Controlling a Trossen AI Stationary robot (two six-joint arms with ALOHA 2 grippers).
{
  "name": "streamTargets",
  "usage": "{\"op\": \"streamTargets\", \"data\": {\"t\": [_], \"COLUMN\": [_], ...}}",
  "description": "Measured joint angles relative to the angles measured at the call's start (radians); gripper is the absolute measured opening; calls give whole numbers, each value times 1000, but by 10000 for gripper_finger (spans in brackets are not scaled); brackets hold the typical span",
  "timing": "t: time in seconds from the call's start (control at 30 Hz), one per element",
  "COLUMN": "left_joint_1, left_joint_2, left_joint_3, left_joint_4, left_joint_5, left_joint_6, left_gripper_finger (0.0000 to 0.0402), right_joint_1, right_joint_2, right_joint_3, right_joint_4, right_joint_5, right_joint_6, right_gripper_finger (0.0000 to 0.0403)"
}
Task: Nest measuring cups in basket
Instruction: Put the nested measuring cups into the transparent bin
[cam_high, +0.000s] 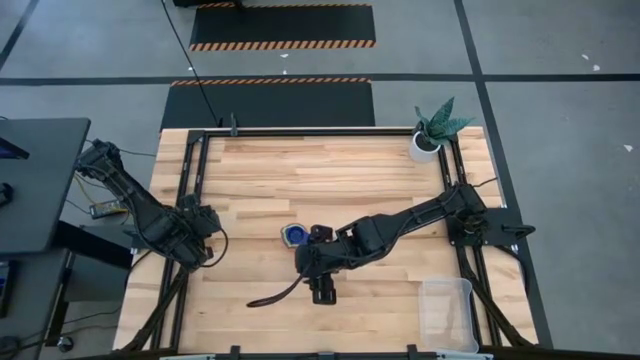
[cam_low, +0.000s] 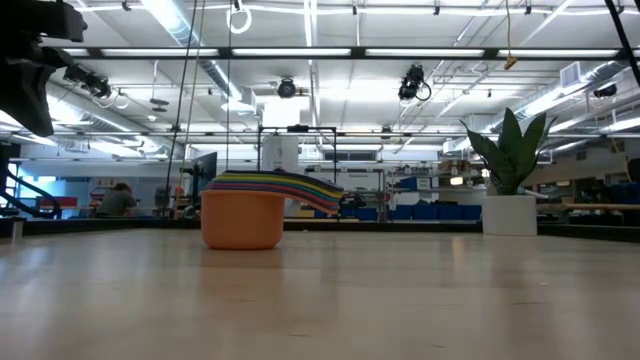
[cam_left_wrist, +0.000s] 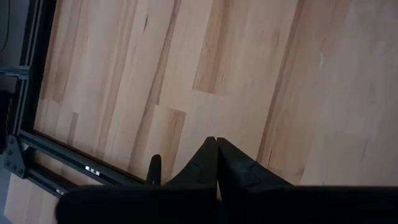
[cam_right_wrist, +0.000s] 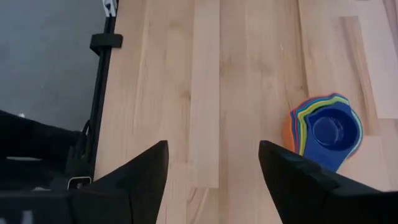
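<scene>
The measuring cups (cam_high: 294, 235) stand nested in one stack on the wooden table near its middle. The orange one (cam_low: 243, 220) is outermost and rests on its bottom. A dark blue one (cam_right_wrist: 328, 129) is innermost, and the handles (cam_low: 305, 190) fan out to one side. My right gripper (cam_right_wrist: 212, 149) hovers open just near-side of the stack (cam_high: 305, 257), touching nothing. The basket (cam_high: 447, 312), clear plastic, sits at the near right corner, apart from the cups. My left gripper (cam_left_wrist: 216, 146) is shut over the table's left part (cam_high: 205, 243).
A white pot with a green plant (cam_high: 432, 135) stands at the far right corner (cam_low: 510, 212). A black metal frame (cam_high: 190, 190) runs along the table's edges. A dark cable (cam_high: 272, 297) hangs from my right arm over the near part of the table.
</scene>
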Motion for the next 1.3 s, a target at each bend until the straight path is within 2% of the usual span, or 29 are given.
{"op": "streamTargets", "data": {"t": [0.23, 0.4, 0.63, 0.77, 0.93, 1.17, 1.3], "left_joint_1": [0, 0, -14, -14, -14, -14, -14], "left_joint_2": [0, 0, 0, 0, 0, 0, 0], "left_joint_3": [0, 0, 0, 0, 0, 0, 0], "left_joint_4": [11, 91, 272, 366, 377, 381, 381], "left_joint_5": [1, 0, 3, 3, 8, 8, 8], "left_joint_6": [-9, 6, 356, 455, 469, 465, 465], "left_gripper_finger": [7, 7, 7, 7, 7, 7, 7], "right_joint_1": [-2, -1, 9, 15, 28, 36, 34], "right_joint_2": [0, 0, 0, 0, 0, 1, -1], "right_joint_3": [0, 0, 0, 0, 0, -64, -124], "right_joint_4": [46, 44, 43, 40, 17, -11, 32], "right_joint_5": [0, 34, 178, 255, 364, 366, 371], "right_joint_6": [-29, -91, -100, -107, -144, -164, -164], "right_gripper_finger": [253, 252, 252, 252, 252, 252, 252]}}
